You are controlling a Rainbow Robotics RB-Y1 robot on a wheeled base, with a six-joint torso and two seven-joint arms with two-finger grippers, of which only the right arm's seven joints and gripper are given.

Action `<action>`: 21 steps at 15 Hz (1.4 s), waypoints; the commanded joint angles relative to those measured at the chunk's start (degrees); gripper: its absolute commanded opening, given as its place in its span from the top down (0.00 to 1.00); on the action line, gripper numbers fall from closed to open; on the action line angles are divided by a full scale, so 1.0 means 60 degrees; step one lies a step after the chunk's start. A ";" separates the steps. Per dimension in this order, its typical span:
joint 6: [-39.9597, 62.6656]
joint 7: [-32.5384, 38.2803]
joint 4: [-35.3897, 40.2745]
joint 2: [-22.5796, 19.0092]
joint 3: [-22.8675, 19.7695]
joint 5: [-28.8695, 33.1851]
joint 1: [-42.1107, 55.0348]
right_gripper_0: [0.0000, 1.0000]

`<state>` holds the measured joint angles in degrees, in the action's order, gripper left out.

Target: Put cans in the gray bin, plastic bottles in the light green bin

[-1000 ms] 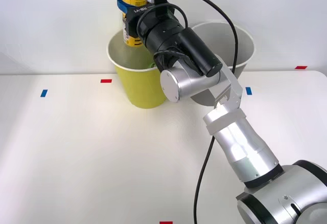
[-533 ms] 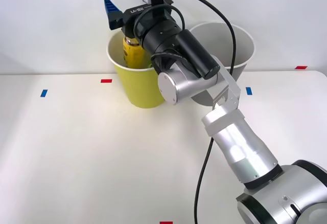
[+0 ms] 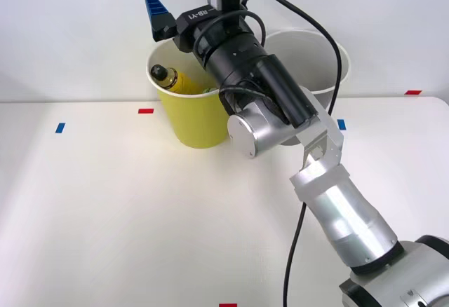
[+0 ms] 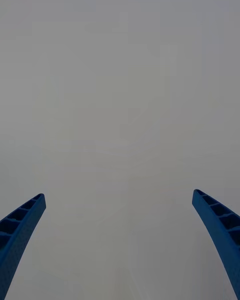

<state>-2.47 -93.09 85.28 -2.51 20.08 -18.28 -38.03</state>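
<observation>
Up front, the yellow bottle [image 3: 174, 80] lies tilted inside the light green bin [image 3: 193, 121]; the right gripper [image 4: 120, 240] gapes wide, empty.

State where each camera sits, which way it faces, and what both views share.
Front view: sits above the arms, looking forward and down at the white table, the light green bin holding a yellow bottle, and the gray bin; the right arm shows.
Right wrist view: on the right wrist, facing a blank pale surface; two blue fingers spread apart.
Shared: the open right claw.
</observation>
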 commanded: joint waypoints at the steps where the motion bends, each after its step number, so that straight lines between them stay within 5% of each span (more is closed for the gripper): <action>1: 0.0002 0.0002 0.1299 -0.0343 0.0198 -0.0014 0.0874 0.00; 13: -0.0291 -0.0320 0.6396 -0.1691 0.0228 0.0264 0.6997 0.00; 21: -0.2518 -0.0496 0.6719 -0.2276 -0.0300 0.0425 1.0440 0.00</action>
<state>-16.06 -95.80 125.56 -15.64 19.14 -15.95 22.00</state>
